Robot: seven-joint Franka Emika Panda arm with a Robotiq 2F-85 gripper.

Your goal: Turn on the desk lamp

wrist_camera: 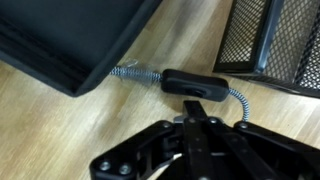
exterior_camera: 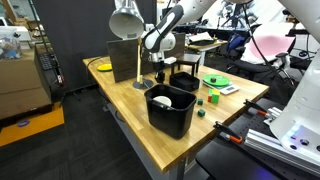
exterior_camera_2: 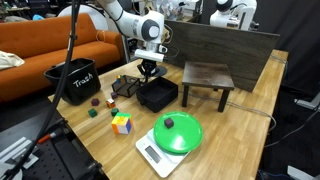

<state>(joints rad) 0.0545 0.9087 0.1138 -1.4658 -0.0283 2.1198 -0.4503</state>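
Observation:
The desk lamp [exterior_camera: 137,62] stands at the back of the wooden table, with a silver dome shade, a slim pale stem and a round base. In the wrist view its black inline cord switch [wrist_camera: 195,84] lies on the wood, with braided cable [wrist_camera: 125,72] running out of both ends. My gripper [wrist_camera: 190,104] is shut, its fingertips together right at the near edge of the switch; I cannot tell if they touch it. In both exterior views the gripper [exterior_camera: 160,70] [exterior_camera_2: 148,72] points down at the table, close beside the lamp base.
A black mesh tray [exterior_camera: 185,80] [exterior_camera_2: 157,95] [wrist_camera: 280,40] sits just beside the switch. A tall black bin [exterior_camera: 170,110] [exterior_camera_2: 72,80] stands near the table's edge. A green plate on a scale [exterior_camera_2: 177,133], a colour cube [exterior_camera_2: 121,123] and a small dark stool [exterior_camera_2: 207,78] are nearby.

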